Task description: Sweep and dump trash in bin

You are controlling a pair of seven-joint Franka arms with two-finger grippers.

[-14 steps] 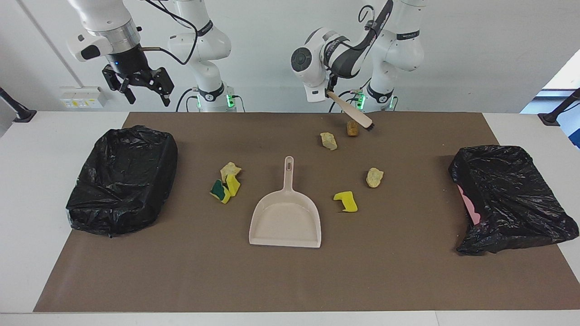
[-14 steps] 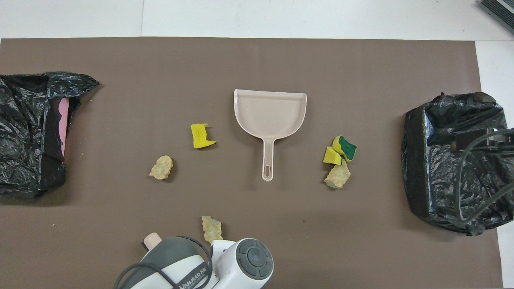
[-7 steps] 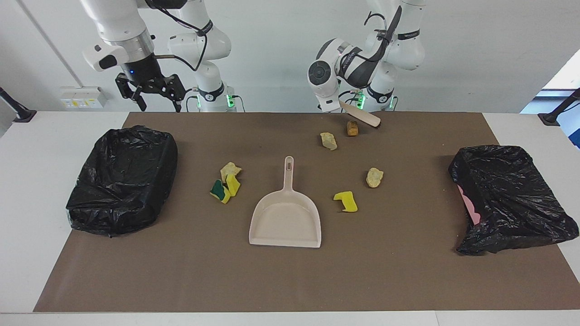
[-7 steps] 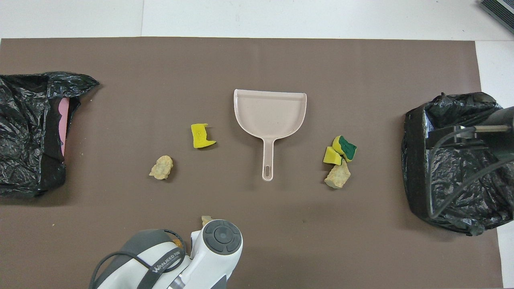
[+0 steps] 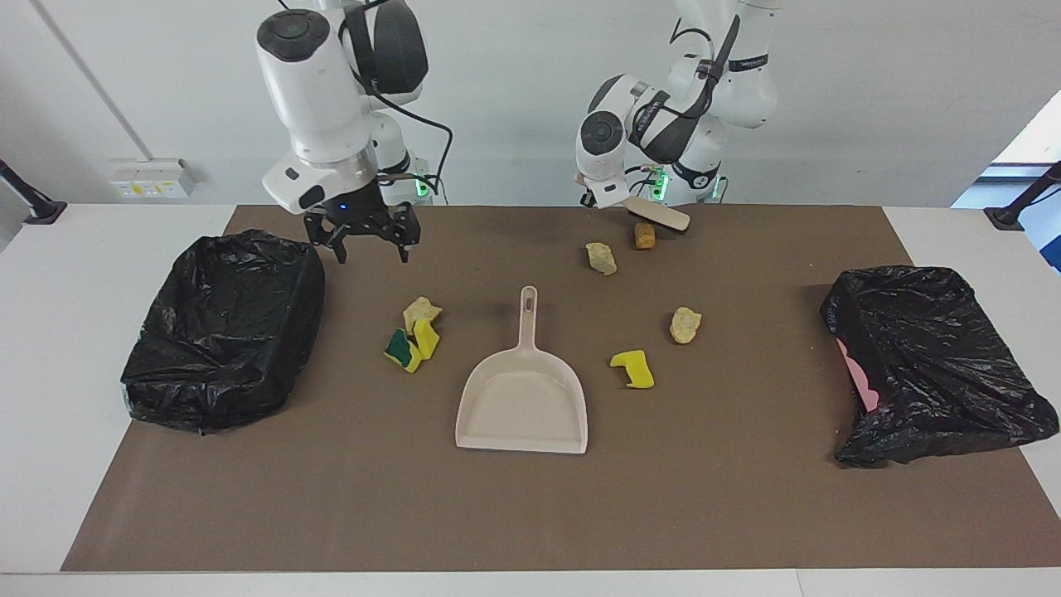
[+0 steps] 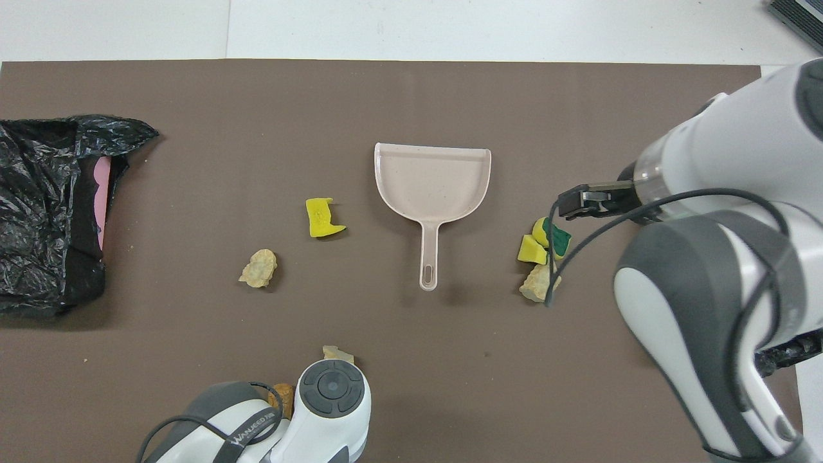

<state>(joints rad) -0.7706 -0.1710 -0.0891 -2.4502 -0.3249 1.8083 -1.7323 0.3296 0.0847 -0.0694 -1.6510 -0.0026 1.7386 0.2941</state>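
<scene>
Trash (image 5: 422,330) is lying light and crumbly around the dustpan (image 5: 522,398), its handle at twelve o'clock awaiting the open, empty right gripper (image 5: 370,245), while the left gripper (image 5: 603,200) is clamping the brush (image 5: 659,215)

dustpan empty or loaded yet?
Empty. The dustpan shows only bare beige floor; the trash lies around it on the mat.

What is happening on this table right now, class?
The left gripper is shut on the hand brush, held just above a brown chunk. The right gripper, open and empty, hangs over the mat beside a black-lined bin. Trash scraps lie scattered around the empty dustpan.
</scene>
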